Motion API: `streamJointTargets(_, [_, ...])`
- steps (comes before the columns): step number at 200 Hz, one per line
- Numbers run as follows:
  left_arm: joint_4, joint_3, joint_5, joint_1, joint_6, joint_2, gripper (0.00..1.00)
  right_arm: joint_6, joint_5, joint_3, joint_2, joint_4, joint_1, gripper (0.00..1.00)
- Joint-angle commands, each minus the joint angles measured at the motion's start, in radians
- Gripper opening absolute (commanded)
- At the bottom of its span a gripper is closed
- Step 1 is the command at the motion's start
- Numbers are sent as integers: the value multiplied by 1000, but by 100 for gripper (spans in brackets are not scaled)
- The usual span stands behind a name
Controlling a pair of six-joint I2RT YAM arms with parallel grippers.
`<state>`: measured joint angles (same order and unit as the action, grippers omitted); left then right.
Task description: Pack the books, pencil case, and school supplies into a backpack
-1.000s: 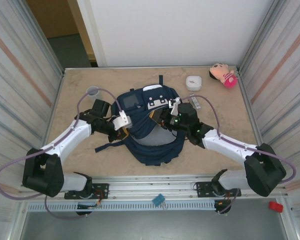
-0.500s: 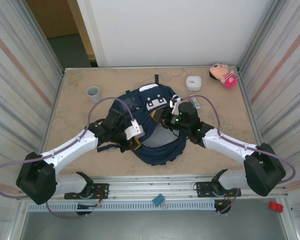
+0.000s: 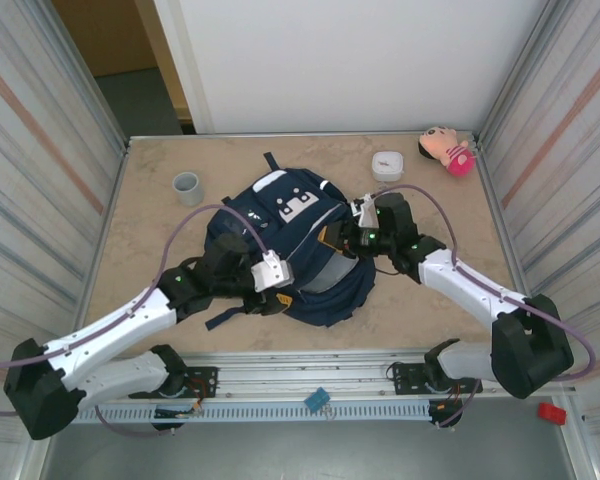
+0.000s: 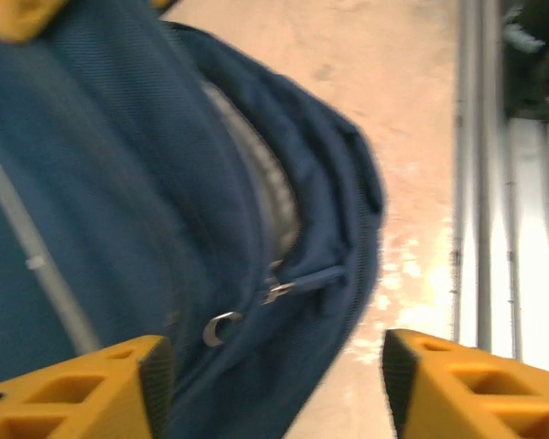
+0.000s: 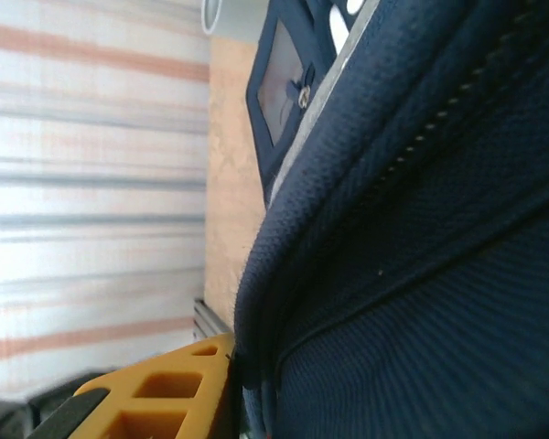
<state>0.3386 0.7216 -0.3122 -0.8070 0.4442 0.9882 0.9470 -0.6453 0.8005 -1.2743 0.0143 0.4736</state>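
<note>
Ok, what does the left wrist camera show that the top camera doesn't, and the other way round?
Left wrist view: a metal zip pull on the backpack, grey lining in its opening, and the left tool's yellow fingers apart. Top view: a grey cup, a white box, a pink plush toy and the right tool at the backpack's edge. Shared: the navy backpack and the tan table.

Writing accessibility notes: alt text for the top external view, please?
A navy blue fabric backpack lies on the beige table between two arms; the left gripper hangs open over its near-left edge and the right gripper pinches its right rim. Behind it stand a grey cup, a white rounded square box and a pink plush toy.
</note>
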Motion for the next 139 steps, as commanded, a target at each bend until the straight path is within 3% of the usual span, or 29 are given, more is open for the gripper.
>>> streamJointTargets(1, [-12, 4, 191, 2, 183, -17, 72, -201, -182, 90, 27, 186, -48, 25])
streamJointTargets(31, [-72, 3, 233, 6, 262, 57, 82, -239, -248, 130, 6, 229, -75, 25])
streamJointTargets(63, [-204, -8, 229, 12, 255, 156, 82, -240, -269, 146, -7, 226, -77, 24])
streamJointTargets(73, [-242, -12, 220, 18, 249, 184, 73, -240, -269, 149, -11, 227, -78, 24])
streamJointTargets(91, [-250, 6, 180, 35, 239, 225, 41, -244, -260, 161, -12, 242, -80, 25])
streamJointTargets(123, [-216, 34, 110, 49, 199, 217, 2, -266, -171, 166, 38, 319, -87, 30])
streamJointTargets(139, [-228, 34, 99, 52, 144, 194, 0, -274, -95, 168, 76, 390, -82, 31])
